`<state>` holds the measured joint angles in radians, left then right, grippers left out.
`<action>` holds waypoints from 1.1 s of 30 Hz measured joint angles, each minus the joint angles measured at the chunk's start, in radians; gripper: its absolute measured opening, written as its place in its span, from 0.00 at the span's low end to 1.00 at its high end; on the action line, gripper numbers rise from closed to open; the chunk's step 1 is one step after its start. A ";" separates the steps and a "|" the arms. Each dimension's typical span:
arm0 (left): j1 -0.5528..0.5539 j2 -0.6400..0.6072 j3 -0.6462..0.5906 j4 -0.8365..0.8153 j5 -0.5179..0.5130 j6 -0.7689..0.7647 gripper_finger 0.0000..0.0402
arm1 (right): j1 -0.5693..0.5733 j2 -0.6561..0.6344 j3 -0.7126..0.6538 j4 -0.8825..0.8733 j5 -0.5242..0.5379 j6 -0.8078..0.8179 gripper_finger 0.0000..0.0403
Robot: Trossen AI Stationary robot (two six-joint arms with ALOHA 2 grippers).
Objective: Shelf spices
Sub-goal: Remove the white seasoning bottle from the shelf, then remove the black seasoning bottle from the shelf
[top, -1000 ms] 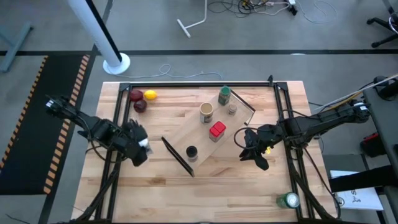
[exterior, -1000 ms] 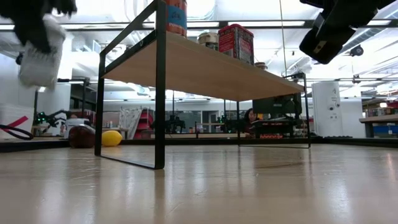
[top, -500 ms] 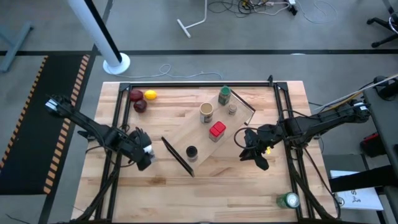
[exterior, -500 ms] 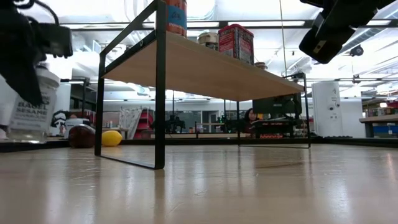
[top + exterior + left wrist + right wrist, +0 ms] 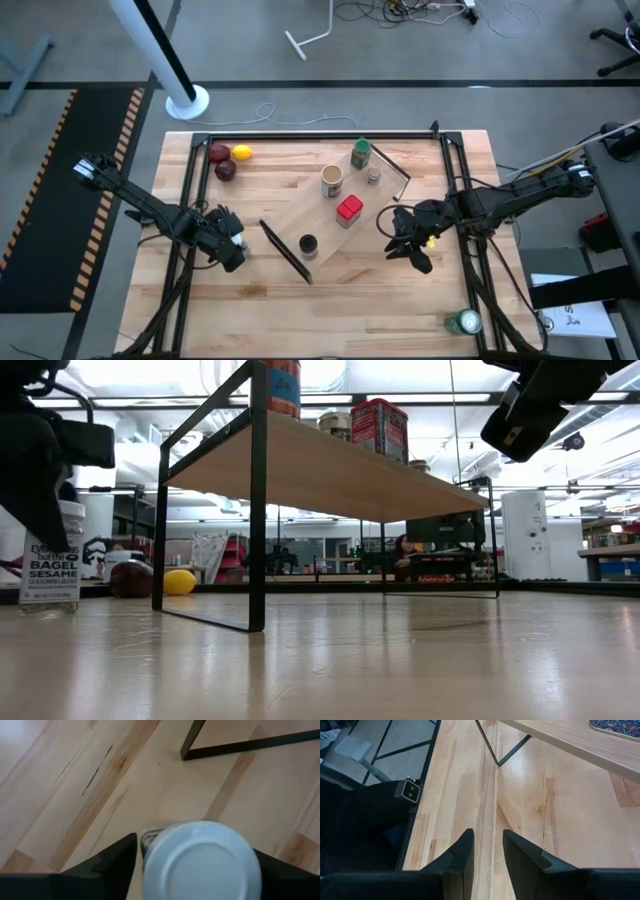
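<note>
The white-lidded spice jar [image 5: 50,560] stands upright on its base on the tabletop at the left, short of the shelf [image 5: 300,215]. My left gripper [image 5: 195,850] is open and points down over the jar, one finger on either side of its white lid [image 5: 200,865]. Several other spice jars stand on the shelf, among them the red boxy one [image 5: 349,209] and the black-lidded one [image 5: 308,244]. My right gripper [image 5: 487,832] hovers right of the shelf, its fingers slightly apart with nothing between them. My left gripper comes at the jar from above, with its fingers [image 5: 120,857] beside the lid. A thin strip of table shows between one finger and the jar. Whether the other finger touches the jar, I cannot tell. The jar rests on the table.
Red and yellow fruits [image 5: 228,160] lie at the table's far left. A green can [image 5: 465,322] stands at the near right corner. Black frame rails [image 5: 186,200] run along the table's sides. Bare wood lies along the near edge.
My left gripper has come down toward the table with the white-lidded jar. The jar hung tilted in the air a second ago and now stands upright on the tabletop.
</note>
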<state>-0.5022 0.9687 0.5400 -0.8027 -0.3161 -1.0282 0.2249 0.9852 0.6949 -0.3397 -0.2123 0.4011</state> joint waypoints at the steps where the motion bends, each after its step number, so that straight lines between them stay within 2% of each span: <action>1: 0.000 0.000 0.007 -0.002 0.000 0.007 0.66 | 0.000 0.000 0.000 0.000 0.000 0.000 0.21; 7: 0.000 0.000 0.081 -0.105 -0.025 0.034 0.73 | 0.000 0.000 0.000 0.000 0.001 0.000 0.19; 12: 0.000 0.000 0.199 -0.239 -0.079 0.060 0.71 | 0.000 0.000 0.000 0.000 0.003 -0.001 0.16; 15: 0.000 0.000 0.285 -0.253 -0.120 0.093 0.70 | 0.000 0.000 0.000 0.000 0.003 -0.001 0.14; 21: 0.000 0.054 0.457 -0.207 -0.134 0.228 0.68 | 0.000 0.000 0.000 0.000 0.004 -0.007 0.12; 27: 0.000 0.174 0.556 -0.026 -0.135 0.415 0.67 | 0.000 0.000 0.000 0.000 0.003 -0.008 0.16; 33: 0.005 0.296 0.651 -0.020 -0.147 0.487 0.69 | 0.000 0.000 0.000 0.000 0.004 -0.008 0.20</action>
<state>-0.4968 1.2647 1.1906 -0.8231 -0.4633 -0.5412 0.2248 0.9852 0.6949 -0.3397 -0.2085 0.3927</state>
